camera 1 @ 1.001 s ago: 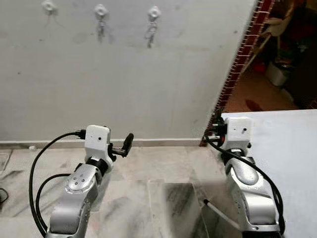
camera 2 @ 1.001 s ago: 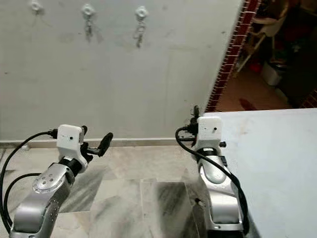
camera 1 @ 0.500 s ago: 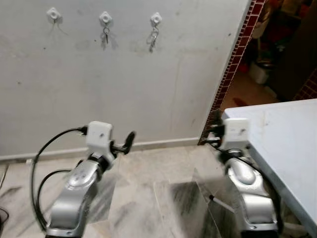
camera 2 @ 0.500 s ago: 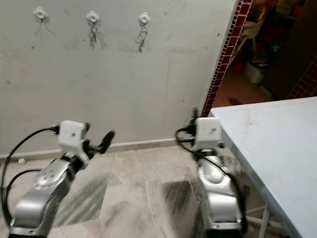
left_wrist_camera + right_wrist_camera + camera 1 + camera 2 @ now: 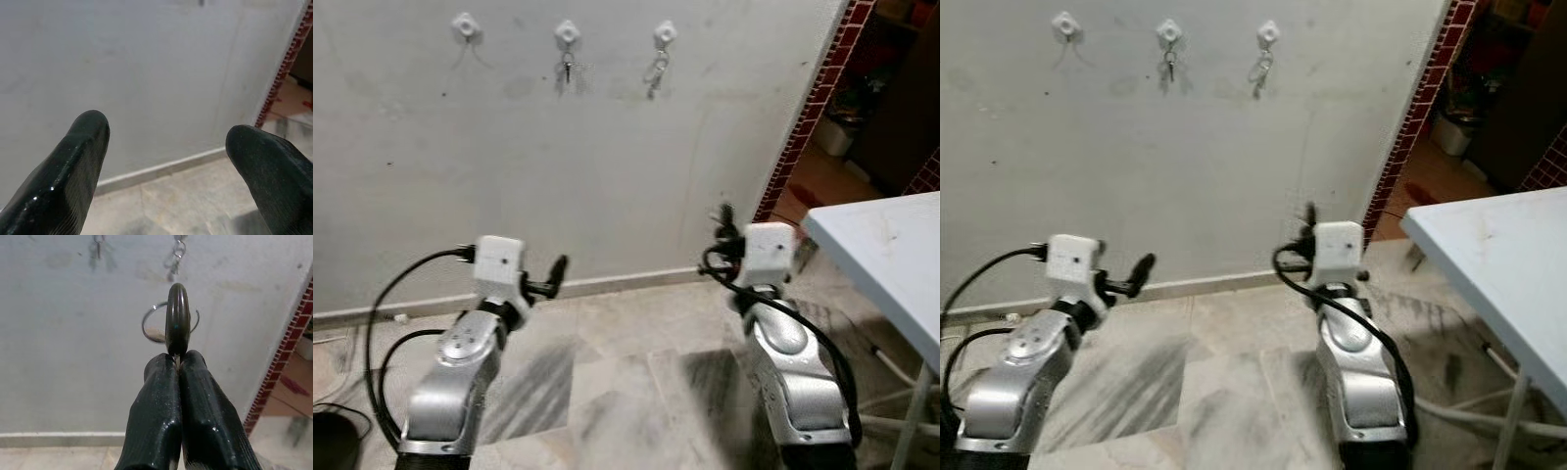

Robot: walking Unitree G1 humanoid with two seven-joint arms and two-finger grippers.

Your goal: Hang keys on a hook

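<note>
Three white hooks sit high on the grey wall: the left hook (image 5: 465, 23) is bare, the middle hook (image 5: 568, 32) carries a small key (image 5: 568, 69), and the right hook (image 5: 666, 32) carries a bunch of keys (image 5: 656, 70). My right gripper (image 5: 177, 360) is shut on a key with a dark head (image 5: 177, 313) and a metal ring (image 5: 143, 325), held upright and pointing at the wall below the right hook. In the head view that gripper (image 5: 724, 217) is well below the hooks. My left gripper (image 5: 171, 142) is open and holds nothing, low near the skirting (image 5: 556, 272).
A white table (image 5: 881, 255) stands at the right. A red-brick wall edge (image 5: 813, 108) borders a doorway beyond it. Black cables (image 5: 382, 323) loop beside my left arm, and a dark object (image 5: 328, 441) lies on the marble floor at the lower left.
The whole view has swung left, so hooks and table sit further right in the picture. Both arms keep their pose; the right gripper still holds the key.
</note>
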